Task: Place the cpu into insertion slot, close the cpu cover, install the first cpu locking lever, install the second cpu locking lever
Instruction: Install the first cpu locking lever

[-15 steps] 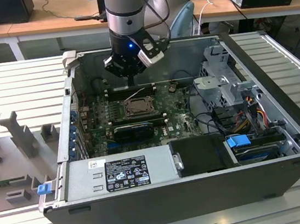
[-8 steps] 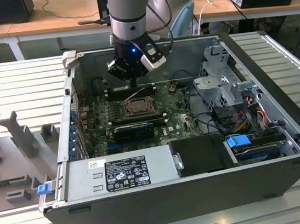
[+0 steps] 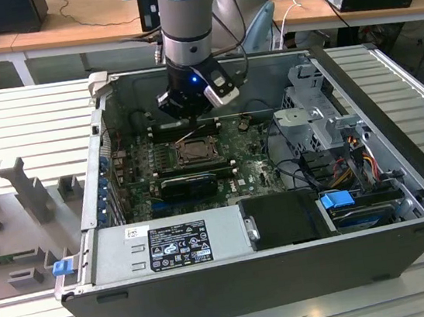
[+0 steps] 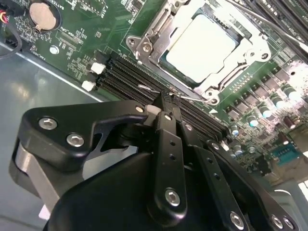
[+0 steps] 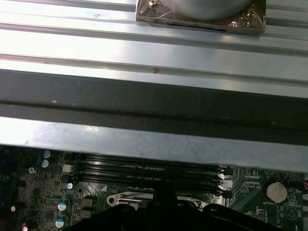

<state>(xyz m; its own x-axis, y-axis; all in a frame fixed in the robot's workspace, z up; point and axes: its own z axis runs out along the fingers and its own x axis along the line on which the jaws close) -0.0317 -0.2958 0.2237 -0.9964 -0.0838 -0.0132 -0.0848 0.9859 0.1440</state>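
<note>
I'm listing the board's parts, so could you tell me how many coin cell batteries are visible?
1. The coin cell battery sits in a holder near the motherboard's edge, past the ends of the memory slots, in both wrist views. Covered board areas could hide others.

Likely lab, benches [image 3: 85, 23], opened computer [image 3: 264, 198]

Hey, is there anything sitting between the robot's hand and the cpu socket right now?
Nothing visible blocks it. In the second wrist view the hand hangs over the black memory slots, beside the insertion slot. The cpu already lies inside, framed by the cpu cover.
</note>
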